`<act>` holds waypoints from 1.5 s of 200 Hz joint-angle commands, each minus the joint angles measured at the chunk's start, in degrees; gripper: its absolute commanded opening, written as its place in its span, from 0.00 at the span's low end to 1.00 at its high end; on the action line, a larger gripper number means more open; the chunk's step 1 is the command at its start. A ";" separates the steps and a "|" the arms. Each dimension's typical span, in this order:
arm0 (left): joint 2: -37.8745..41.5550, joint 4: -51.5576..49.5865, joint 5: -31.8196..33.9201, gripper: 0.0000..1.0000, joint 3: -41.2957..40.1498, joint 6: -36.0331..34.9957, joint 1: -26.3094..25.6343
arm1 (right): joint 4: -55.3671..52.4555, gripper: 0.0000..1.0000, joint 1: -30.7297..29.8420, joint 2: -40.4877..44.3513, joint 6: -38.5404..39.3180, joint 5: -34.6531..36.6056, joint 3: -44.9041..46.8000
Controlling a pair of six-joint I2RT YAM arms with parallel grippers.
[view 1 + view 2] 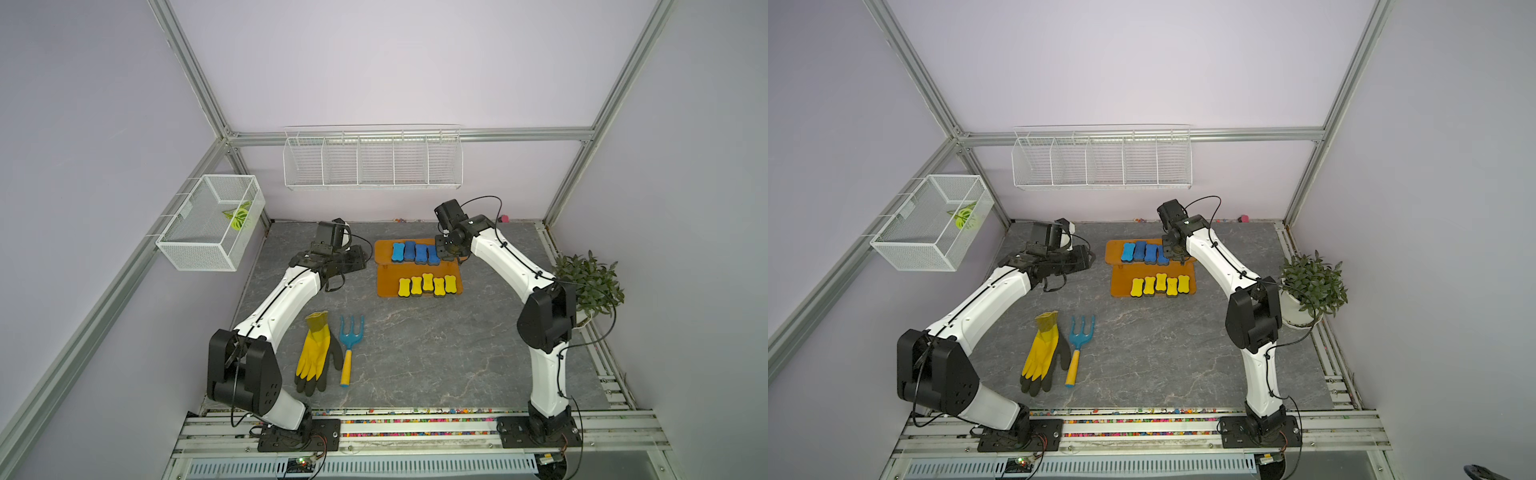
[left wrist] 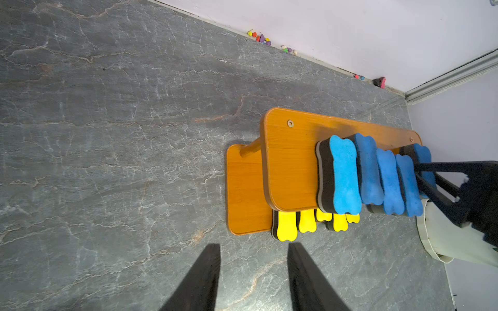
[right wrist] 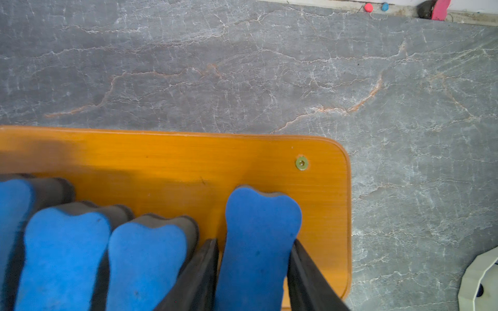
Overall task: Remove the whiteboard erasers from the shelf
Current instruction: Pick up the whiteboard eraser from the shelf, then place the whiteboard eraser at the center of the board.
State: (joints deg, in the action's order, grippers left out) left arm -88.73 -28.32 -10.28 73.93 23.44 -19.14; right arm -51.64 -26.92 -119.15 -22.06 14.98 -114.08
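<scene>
**A:** In a top view, our right gripper [image 1: 446, 252] is at the blue row atop the shelf [image 1: 383, 251].

**B:** Left wrist: our left gripper [image 2: 253, 244] gapes, empty.

**A:** Right wrist: jaws flank the end eraser [image 3: 261, 215]. Clamped? We cannot tell. Next, we judge: squeeze, lift.

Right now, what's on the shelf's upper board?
Five blue erasers in a row, the right hand straddling the end eraser. In both top views that hand covers it; only four show there.
</scene>
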 commanded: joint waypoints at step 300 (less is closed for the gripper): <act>4.45 -0.31 -0.97 0.46 -3.88 1.43 -3.72 | 8.26 0.37 -36.08 40.64 -38.06 0.62 72.12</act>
State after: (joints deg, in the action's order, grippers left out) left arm -84.95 -29.69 -11.40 70.48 24.82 -22.55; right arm -45.56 -61.01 -80.58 -55.99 16.10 -45.01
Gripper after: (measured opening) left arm 0.456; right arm 0.375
